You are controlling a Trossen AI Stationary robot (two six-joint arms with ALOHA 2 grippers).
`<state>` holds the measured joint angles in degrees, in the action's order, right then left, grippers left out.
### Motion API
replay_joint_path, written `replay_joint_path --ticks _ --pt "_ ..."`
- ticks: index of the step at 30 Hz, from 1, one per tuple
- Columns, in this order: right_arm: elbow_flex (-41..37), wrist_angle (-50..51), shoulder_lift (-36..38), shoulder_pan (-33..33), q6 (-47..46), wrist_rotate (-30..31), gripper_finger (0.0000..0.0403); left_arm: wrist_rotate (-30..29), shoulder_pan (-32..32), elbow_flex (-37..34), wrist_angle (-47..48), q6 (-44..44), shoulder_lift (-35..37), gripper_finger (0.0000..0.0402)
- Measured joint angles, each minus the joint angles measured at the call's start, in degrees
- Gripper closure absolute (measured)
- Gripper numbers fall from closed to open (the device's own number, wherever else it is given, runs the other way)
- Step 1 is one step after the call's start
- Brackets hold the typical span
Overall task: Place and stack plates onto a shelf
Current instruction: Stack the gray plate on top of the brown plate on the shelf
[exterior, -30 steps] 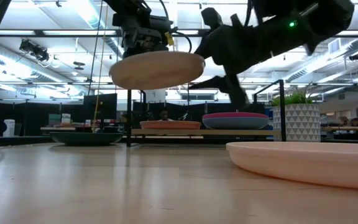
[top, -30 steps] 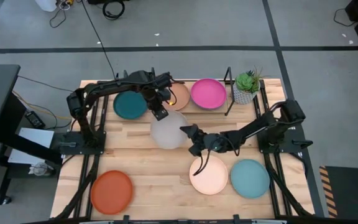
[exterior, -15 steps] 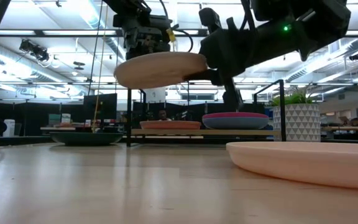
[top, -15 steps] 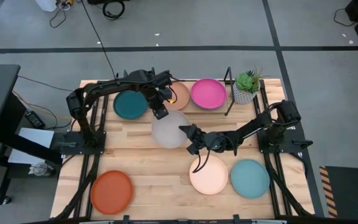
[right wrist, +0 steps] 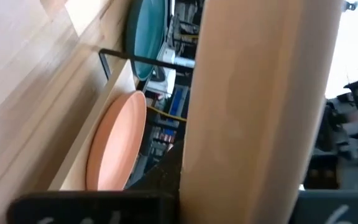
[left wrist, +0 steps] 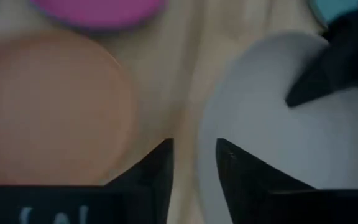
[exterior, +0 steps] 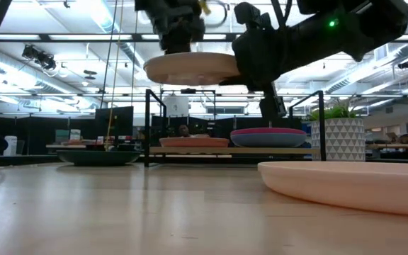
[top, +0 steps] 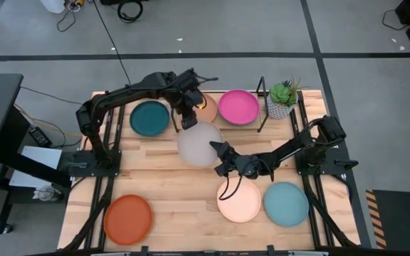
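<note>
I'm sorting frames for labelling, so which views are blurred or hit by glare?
Left wrist view: soft throughout, the grey plate and peach plate have fuzzy edges. Low view: ceiling lights flare, both arms are silhouettes, the near cream plate is out of focus. High view: even and sharp.

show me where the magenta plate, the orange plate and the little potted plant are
magenta plate [top: 238, 107], high view, centre of its face, on the shelf.
orange plate [top: 128, 219], high view, centre of its face, on the table.
potted plant [top: 283, 93], high view, on its green leaves.
</note>
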<state>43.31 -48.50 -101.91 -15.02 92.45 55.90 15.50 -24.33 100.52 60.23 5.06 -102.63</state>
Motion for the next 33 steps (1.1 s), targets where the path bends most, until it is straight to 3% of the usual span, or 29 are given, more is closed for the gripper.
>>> replay_joint_path --ticks 7,12,17,20,24,29,33 --pt "0.0 0.56 0.0 -3.13 -2.89 6.9 0.0342 -12.35 2.36 8.57 -3.91 4.53 0.42 0.0236" --pt "-1.25 0.83 0.0 -3.29 -6.67 9.44 0.0341 -23.16 9.36 7.21 -13.68 9.66 2.83 0.0239" --pt "-2.33 1.0 0.0 -0.58 -7.85 9.07 0.0341 -32.52 18.07 3.68 -15.78 13.56 5.42 0.0248" --pt "-2.34 1.93 0.0 1.3 -7.86 8.36 0.0341 -36.78 23.07 -1.4 -18.77 12.94 9.44 0.0252" --pt "-2.34 2.6 0.0 3.36 -7.88 5.99 0.0341 -38.75 28.51 -15.0 -29.37 10.75 16.16 0.0257" --pt "-1.46 3.39 0.0 5.76 -7.83 2.61 0.0341 -48.78 34.89 -31.5 -39.05 7.32 24.35 0.0258" --pt "1.84 11.73 0.0 8.9 -10.78 -0.32 0.0341 -53.82 39.84 -41.07 -44.55 3.17 30.46 0.0258"
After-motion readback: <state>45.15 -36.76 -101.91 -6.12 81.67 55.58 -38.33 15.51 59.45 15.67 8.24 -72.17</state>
